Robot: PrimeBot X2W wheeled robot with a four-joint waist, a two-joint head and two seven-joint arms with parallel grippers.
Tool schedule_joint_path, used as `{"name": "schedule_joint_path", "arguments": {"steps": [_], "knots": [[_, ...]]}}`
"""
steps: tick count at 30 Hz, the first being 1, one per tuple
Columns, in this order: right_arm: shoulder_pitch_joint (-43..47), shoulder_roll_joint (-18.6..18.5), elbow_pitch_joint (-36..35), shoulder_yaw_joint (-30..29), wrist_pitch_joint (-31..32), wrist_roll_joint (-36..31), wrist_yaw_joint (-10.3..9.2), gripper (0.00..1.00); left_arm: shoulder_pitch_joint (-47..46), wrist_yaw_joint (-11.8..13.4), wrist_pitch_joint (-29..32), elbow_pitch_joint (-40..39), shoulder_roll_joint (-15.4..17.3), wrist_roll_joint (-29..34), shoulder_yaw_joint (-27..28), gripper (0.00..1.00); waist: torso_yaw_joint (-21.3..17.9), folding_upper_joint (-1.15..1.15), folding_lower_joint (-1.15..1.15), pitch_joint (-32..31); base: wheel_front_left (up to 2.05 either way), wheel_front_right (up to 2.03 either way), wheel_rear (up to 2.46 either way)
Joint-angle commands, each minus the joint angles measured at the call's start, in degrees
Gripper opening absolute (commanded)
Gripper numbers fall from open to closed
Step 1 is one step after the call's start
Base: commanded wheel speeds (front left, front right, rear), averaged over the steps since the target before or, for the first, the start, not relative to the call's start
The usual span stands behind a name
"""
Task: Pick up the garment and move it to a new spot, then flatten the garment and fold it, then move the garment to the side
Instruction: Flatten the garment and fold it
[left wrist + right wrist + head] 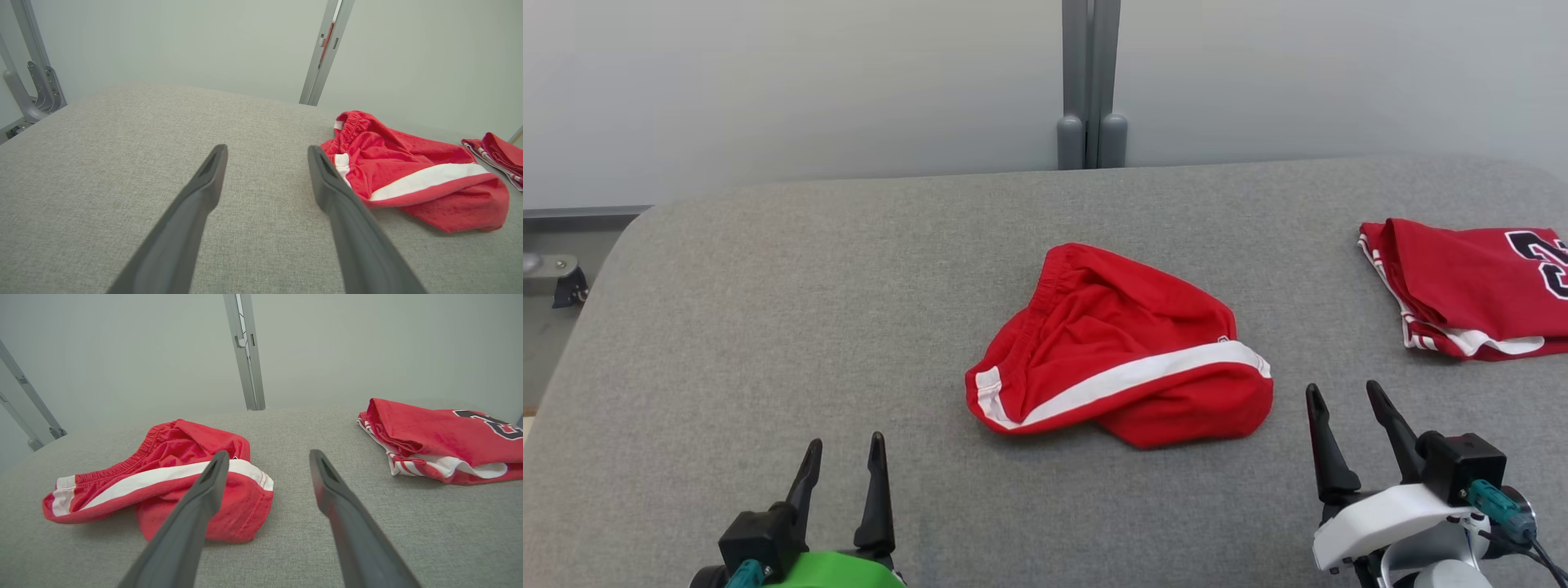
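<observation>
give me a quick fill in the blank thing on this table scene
The crumpled red shorts have a ____ stripe.
In the head view the folded jersey lies to the ____ of the shorts.
The left gripper and the right gripper are both ____ and hold nothing.
Missing words: white; right; open.

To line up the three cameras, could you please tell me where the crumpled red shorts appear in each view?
Head view: red shorts, centre.
Left wrist view: red shorts, middle right.
Right wrist view: red shorts, middle left.
Shared landmark: folded red jersey, right of the red shorts in every view.
</observation>
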Motion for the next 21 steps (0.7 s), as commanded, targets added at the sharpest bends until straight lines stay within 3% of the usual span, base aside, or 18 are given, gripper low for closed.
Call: {"name": "schedule_joint_path", "arguments": {"steps": [1, 14, 21], "knots": [[0.5, 0.0, -0.4, 0.2, 0.2, 0.3, -0.07, 1.00, 0.9, 0.1, 0.0, -0.2, 0.0, -0.4, 0.2, 1.00, 0.0, 0.00, 0.00, -0.2, 0.00, 0.00, 0.00], [-0.2, 0.0, 0.1, 1.3, 0.4, 1.5, -0.07, 1.00, 0.7, -0.1, 0.0, -0.9, 0.0, 0.5, 0.4, 1.00, 0.4, 0.00, 0.00, 0.2, 0.00, 0.00, 0.00], [-1.0, 0.0, 0.2, 1.5, 0.7, 0.6, -0.07, 1.00, -4.2, -1.5, 2.2, 0.1, 1.5, 3.5, -2.9, 1.00, 0.4, 0.00, 0.00, 1.6, 0.00, 0.00, 0.00]]}}
